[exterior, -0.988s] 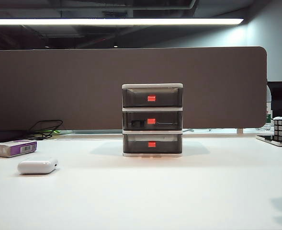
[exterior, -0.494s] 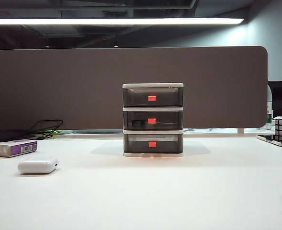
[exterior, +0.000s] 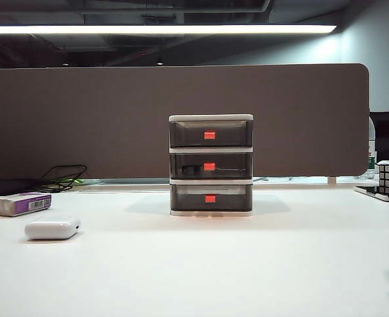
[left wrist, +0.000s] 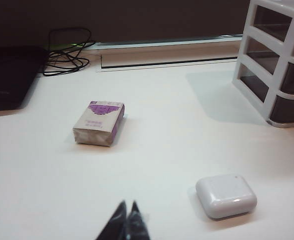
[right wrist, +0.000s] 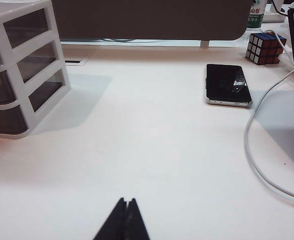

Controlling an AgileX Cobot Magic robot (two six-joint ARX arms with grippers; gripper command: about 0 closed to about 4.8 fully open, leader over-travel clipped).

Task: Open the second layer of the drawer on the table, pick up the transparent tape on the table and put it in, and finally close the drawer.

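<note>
While the drawer is standing shut at the middle of the white surface, all three smoky fronts are sitting flush in the frame. The second layer is showing its red-orange tab at front centre, and a small dark shape is showing through its front just beside that tab. This may be the transparent tape, though the pictures are too murky to say. No tape is lying in the open on the surface.

Out from the drawer toward the left arm's side, a white rounded case is resting nearer the camera. A purple-and-white box is lying beyond the case, with black cables coiling behind it. On the drawer's other side, a phone and a puzzle cube are sitting well apart from it, with a white cord trailing past them.

The left claw is hanging above bare surface near the case, tips pinched together and holding nothing. The right claw is likewise pinched closed and empty, well short of the drawer. Neither arm is showing in the exterior view.

Judging by this, either the work is ending or the opening is yet to start. If opening, a claw should be spreading first, approaching level with the middle tab, gripping only that tab and pulling straight out so the light frame is not sliding.
</note>
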